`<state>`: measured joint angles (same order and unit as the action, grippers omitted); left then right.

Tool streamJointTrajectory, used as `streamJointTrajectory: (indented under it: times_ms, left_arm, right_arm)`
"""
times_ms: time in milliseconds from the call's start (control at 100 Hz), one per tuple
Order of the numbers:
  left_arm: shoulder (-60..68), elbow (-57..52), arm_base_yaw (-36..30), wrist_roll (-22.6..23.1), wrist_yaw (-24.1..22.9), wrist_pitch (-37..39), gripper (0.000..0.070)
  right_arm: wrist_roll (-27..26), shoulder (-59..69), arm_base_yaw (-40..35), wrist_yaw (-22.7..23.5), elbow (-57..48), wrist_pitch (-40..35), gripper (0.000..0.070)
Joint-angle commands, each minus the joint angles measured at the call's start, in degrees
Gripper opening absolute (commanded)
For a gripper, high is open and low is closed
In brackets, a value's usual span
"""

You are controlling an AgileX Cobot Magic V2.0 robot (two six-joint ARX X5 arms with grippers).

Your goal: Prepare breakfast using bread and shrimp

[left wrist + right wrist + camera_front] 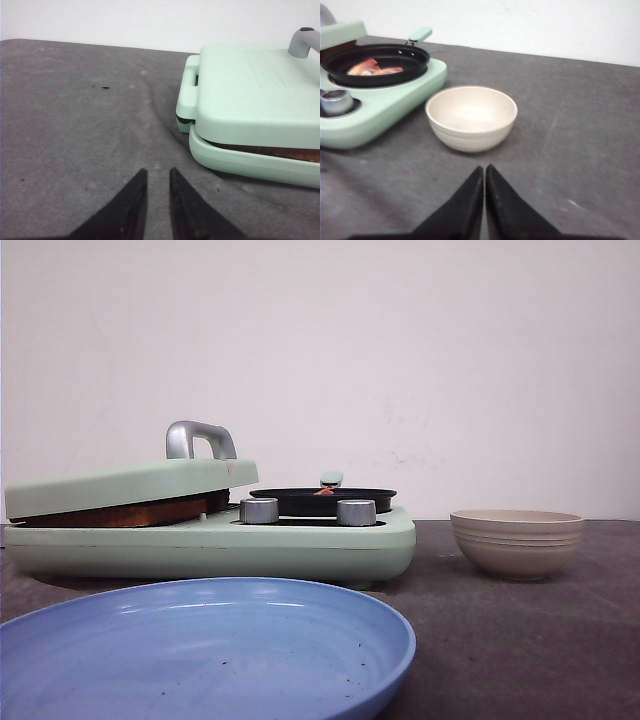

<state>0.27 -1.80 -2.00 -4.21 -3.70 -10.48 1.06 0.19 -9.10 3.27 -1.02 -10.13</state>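
The bread shows only as a brown crust edge (120, 512) clamped under the shut mint-green lid (130, 485) of the breakfast maker; it also shows in the left wrist view (270, 151). The shrimp (370, 67), orange-red and pale pink, lie in the black pan (375, 81) on the maker's right half, barely visible in the front view (324, 490). My left gripper (158, 172) is slightly open and empty, low over the table beside the maker's lid end. My right gripper (484, 169) is shut and empty, held back well short of the empty beige bowl (471, 117).
A large blue plate (200, 650) lies at the table's front, before the maker. The beige bowl (517, 540) stands right of the maker. The lid has a silver handle (200, 438); two metal knobs (259, 510) sit on the maker's front.
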Motion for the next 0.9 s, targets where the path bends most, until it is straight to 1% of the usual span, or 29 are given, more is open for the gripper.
streamJointTrajectory:
  times_ms: [0, 100, 420, 480, 590, 890]
  left_arm:
    - [-0.1, 1.0, 0.1, -0.4, 0.1, -0.2, 0.0004]
    - [-0.1, 1.0, 0.1, -0.4, 0.1, -0.2, 0.0004]
    - [-0.1, 1.0, 0.1, -0.4, 0.1, -0.2, 0.0004]
    - [-0.1, 1.0, 0.1, -0.4, 0.1, -0.2, 0.0004]
    - [-0.1, 1.0, 0.1, -0.4, 0.1, -0.2, 0.0004]
    - [-0.1, 1.0, 0.1, -0.4, 0.1, -0.2, 0.0004]
  right_arm:
    - [1.5, 0.0, 2.1, -0.2, 0.4, -0.4, 0.0000]
    - [0.8, 0.0, 4.8, -0.2, 0.4, -0.4, 0.0000]
    - [1.2, 0.0, 8.3, -0.3, 0.4, -0.4, 0.0000]
    - [1.5, 0.0, 8.5, 0.6, 0.4, 0.1, 0.0000]
    - [1.5, 0.0, 8.4, 4.3, 0.4, 1.4, 0.0000]
    - [1.5, 0.0, 8.5, 4.3, 0.4, 1.5, 0.0000]
